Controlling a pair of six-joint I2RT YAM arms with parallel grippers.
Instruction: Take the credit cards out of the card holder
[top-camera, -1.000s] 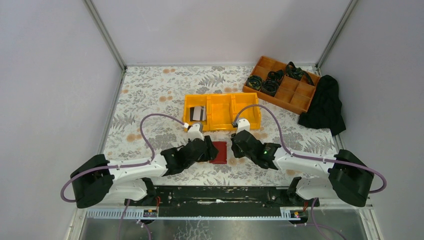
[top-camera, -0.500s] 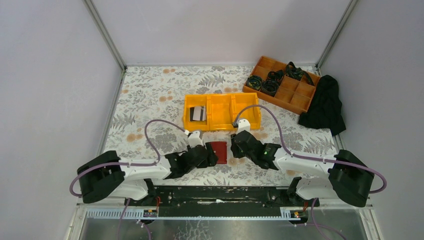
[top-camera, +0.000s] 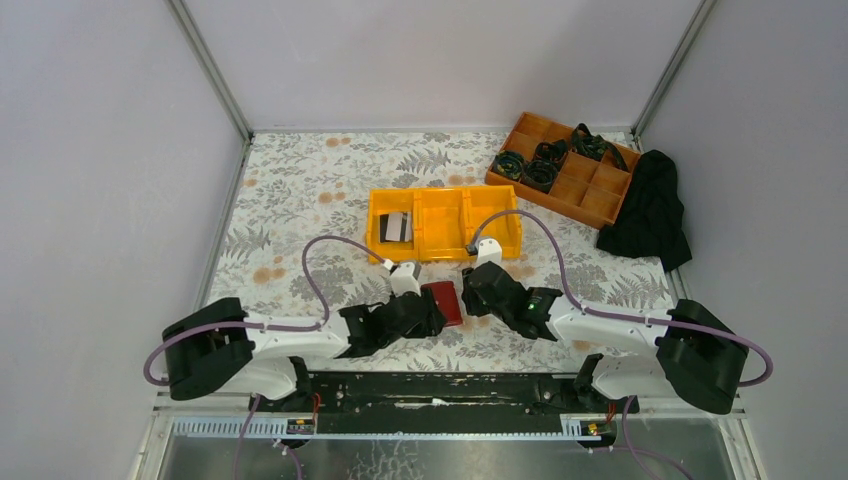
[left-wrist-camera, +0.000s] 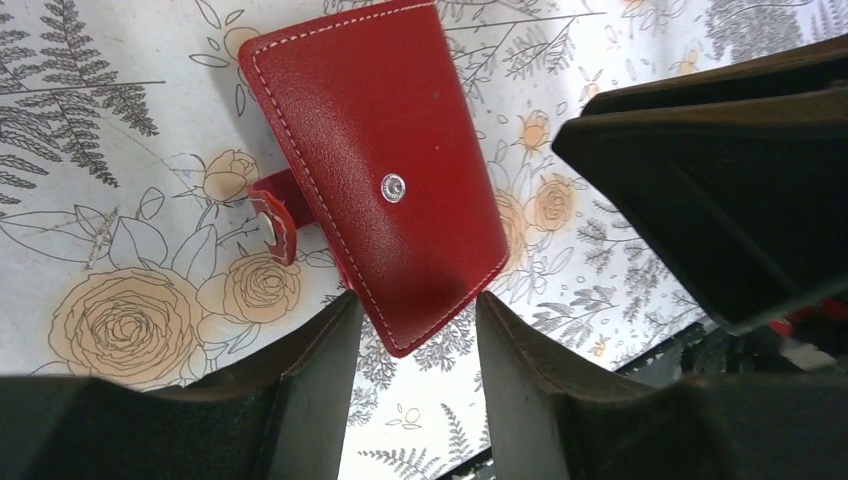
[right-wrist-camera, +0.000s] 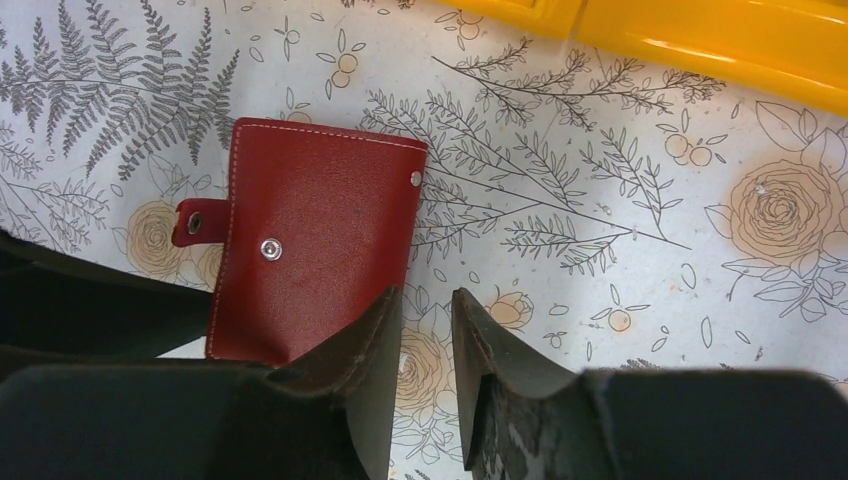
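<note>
Left pincer (left-wrist-camera: 415, 305) has slid rightward, straddling the card holder (left-wrist-camera: 380, 170) corner, grip unclear; right pincer (right-wrist-camera: 427, 300) parted, empty.

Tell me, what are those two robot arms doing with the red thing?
They are working on a red card holder that lies shut on the table, its strap undone. The left gripper is open, with a corner of the holder between its fingers. The right gripper is open at the holder's other side, holding nothing. A card lies in the yellow bin.
</note>
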